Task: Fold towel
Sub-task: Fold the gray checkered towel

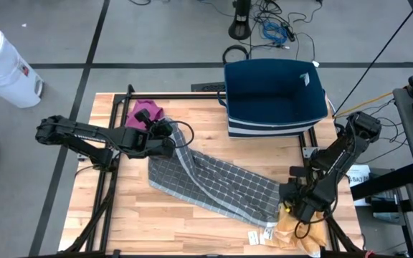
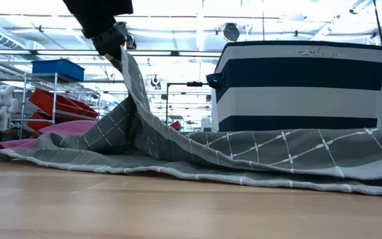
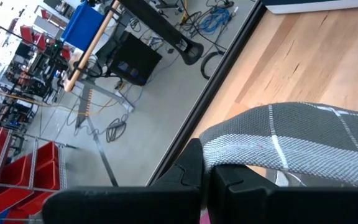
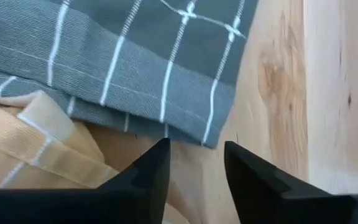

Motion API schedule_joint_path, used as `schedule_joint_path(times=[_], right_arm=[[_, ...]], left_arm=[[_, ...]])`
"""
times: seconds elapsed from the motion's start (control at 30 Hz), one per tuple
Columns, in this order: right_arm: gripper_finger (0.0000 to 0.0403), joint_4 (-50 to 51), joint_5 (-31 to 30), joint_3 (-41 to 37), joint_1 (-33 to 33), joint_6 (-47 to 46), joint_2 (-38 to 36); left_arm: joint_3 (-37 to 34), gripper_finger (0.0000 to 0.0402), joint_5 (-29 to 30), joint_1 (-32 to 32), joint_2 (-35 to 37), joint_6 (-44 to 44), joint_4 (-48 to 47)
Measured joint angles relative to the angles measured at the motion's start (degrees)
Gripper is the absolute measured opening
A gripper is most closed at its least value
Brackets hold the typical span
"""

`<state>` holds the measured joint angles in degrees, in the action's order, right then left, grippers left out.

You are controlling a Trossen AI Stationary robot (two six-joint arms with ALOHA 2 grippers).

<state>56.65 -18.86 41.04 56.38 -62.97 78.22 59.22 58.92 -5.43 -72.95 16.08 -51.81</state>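
A grey towel with white check lines lies slantwise across the wooden table, and its far left end is raised. My left gripper is shut on that raised end and shows at the top of the low view. My right gripper stands open at the table's near right, pointing steeply down. Its fingers are just off the towel's far right corner, nothing between them. That corner lies over bare table, with a tan cloth off to its near side. My left gripper pinches the towel's raised far left end between its two shut fingers; one layer or several, I cannot tell. The fingers come from the table's left, slanting down. The cloth drapes from the hold to the table, where the rest lies flat.
A navy and white striped basket stands at the far right of the table. A magenta cloth lies at the far left behind my left gripper. The tan cloth lies at the near right edge. Bare wood shows at the near left.
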Motion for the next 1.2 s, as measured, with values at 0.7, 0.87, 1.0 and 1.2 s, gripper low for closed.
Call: schedule_joint_path(times=[0.7, 0.87, 1.0, 1.2], right_arm=[[0.0114, -7.1, -3.69, 0.0, -1.74, 10.03, 3.89], [0.01, -7.72, -2.08, 0.0, -2.05, 12.02, 5.56], [0.0068, -7.72, -1.83, 0.0, -2.06, 12.05, 5.84], [0.0006, -6.63, -2.7, 0.0, -2.05, 12.08, 5.84]], left_arm=[[0.0, 0.0, -0.15, 0.0, 0.0, 0.0, 0.02], [0.0, 0.0, -0.15, -0.01, 0.0, 0.0, 0.02], [0.0, 0.0, -0.15, 0.0, 0.0, 0.0, 0.02], [0.0, 0.0, -0.15, 0.0, 0.0, 0.0, 0.02]])
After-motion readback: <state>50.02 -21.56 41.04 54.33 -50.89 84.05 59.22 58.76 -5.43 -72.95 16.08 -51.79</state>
